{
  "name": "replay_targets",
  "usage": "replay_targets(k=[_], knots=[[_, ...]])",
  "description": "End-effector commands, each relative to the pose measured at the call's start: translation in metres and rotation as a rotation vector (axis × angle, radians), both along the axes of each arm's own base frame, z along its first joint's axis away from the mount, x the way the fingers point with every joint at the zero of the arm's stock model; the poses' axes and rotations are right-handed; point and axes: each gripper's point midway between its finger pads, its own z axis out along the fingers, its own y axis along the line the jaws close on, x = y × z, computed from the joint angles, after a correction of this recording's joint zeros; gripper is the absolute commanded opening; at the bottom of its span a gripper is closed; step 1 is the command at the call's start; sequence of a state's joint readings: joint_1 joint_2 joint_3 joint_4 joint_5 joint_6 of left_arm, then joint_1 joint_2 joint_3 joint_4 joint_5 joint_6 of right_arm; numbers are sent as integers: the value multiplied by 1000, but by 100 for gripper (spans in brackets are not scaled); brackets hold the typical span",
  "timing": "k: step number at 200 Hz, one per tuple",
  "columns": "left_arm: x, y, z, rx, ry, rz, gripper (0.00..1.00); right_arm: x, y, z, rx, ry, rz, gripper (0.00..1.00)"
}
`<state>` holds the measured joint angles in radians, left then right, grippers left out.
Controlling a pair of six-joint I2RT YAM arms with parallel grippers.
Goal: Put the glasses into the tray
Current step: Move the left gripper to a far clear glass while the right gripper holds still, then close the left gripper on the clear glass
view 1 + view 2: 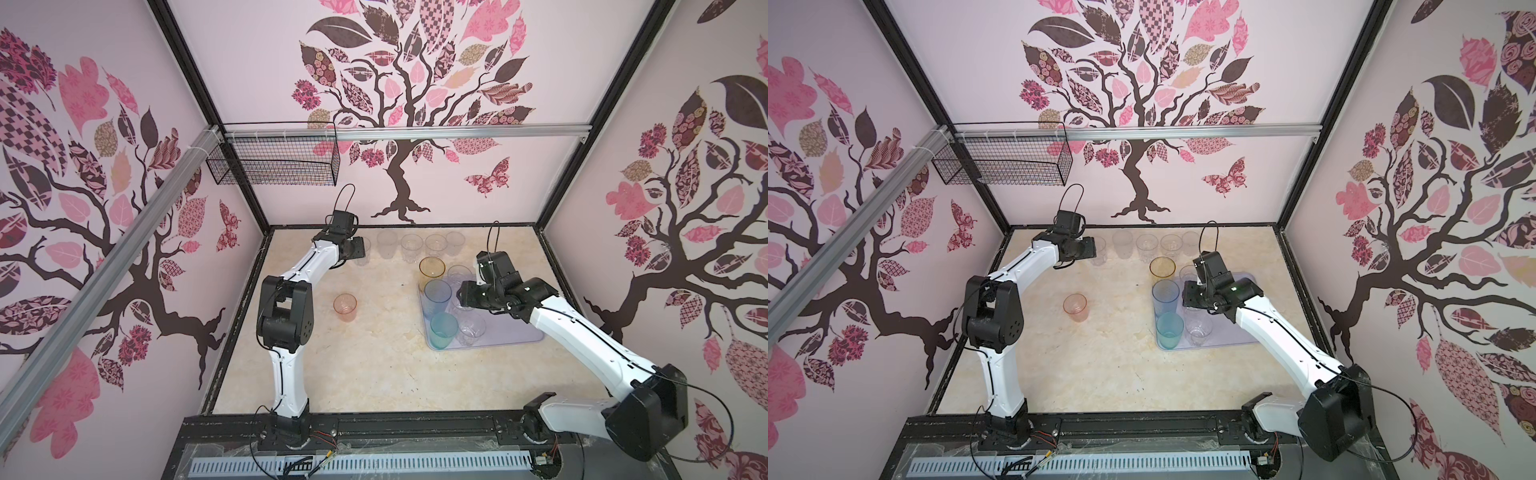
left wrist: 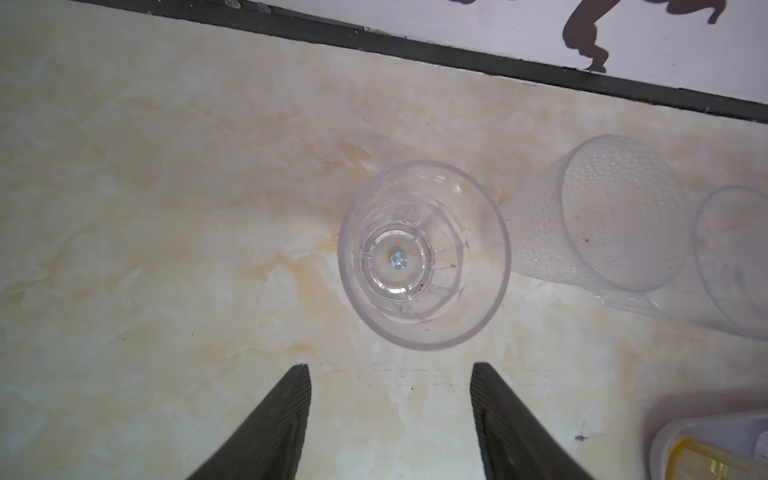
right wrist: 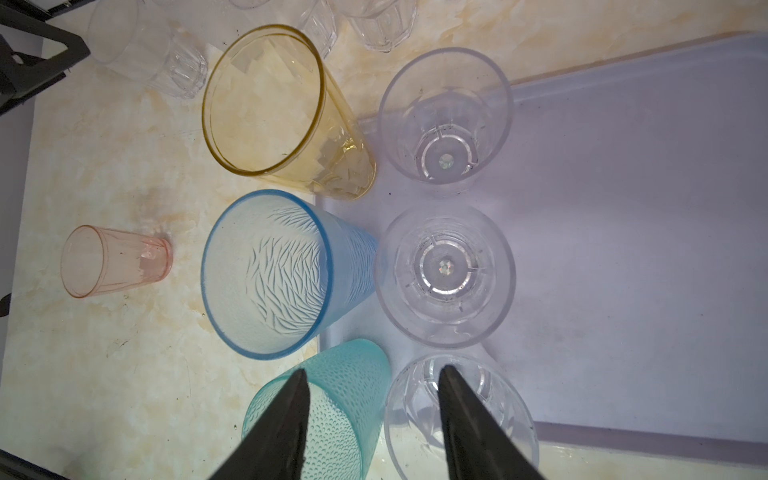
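My left gripper [image 2: 390,374] is open, its fingers just short of a clear short glass [image 2: 424,255] that stands at the left end of the back row. In both top views this gripper [image 1: 359,248] [image 1: 1090,248] partly hides that glass. The lavender tray [image 1: 519,336] [image 3: 623,208] lies at the right and holds amber [image 1: 432,268], blue [image 1: 437,293], teal [image 1: 444,328] and three clear glasses. My right gripper [image 3: 374,372] [image 1: 461,297] hovers open above the teal glass [image 3: 332,415] and a clear one [image 3: 490,415], holding nothing. A pink glass [image 1: 345,306] [image 3: 112,261] stands alone on the table.
Several more clear glasses [image 1: 411,246] line the back edge; a tall dotted one [image 2: 615,216] stands right beside the glass in front of my left gripper. A black wire basket [image 1: 274,162] hangs on the back rail. The black frame [image 2: 457,54] borders the table.
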<state>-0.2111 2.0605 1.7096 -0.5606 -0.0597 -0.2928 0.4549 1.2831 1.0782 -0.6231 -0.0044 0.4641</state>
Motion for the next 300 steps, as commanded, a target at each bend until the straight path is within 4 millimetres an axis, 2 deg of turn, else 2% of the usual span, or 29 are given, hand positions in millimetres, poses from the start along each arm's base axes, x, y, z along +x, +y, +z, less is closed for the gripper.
replay_targets(k=[1,50,69,104,151,176,229,241,264,300], knots=[[14,6,19,21,-43,-1,65,10,3,4,-15,-11,14,53],[21,16,-4,57,-10,18,58,16,6,2,-12,-8,8,53],[28,19,-7,53,-15,25,55,18,7,-1,-14,-4,9,54],[44,21,-7,52,-54,36,46,19,10,-5,-12,11,17,53],[50,22,-20,47,-50,63,31,24,6,2,-40,-14,17,54],[53,17,-16,10,-64,69,22,24,6,1,-40,-15,17,54],[53,12,-17,-33,-56,84,14,20,7,5,-22,-13,19,54],[50,11,-15,-40,-51,85,10,19,6,5,-23,-15,19,54],[41,14,-9,-56,-57,104,8,19,6,6,-25,-17,19,54],[23,16,14,-79,-98,111,0,17,7,5,-8,-12,17,54]])
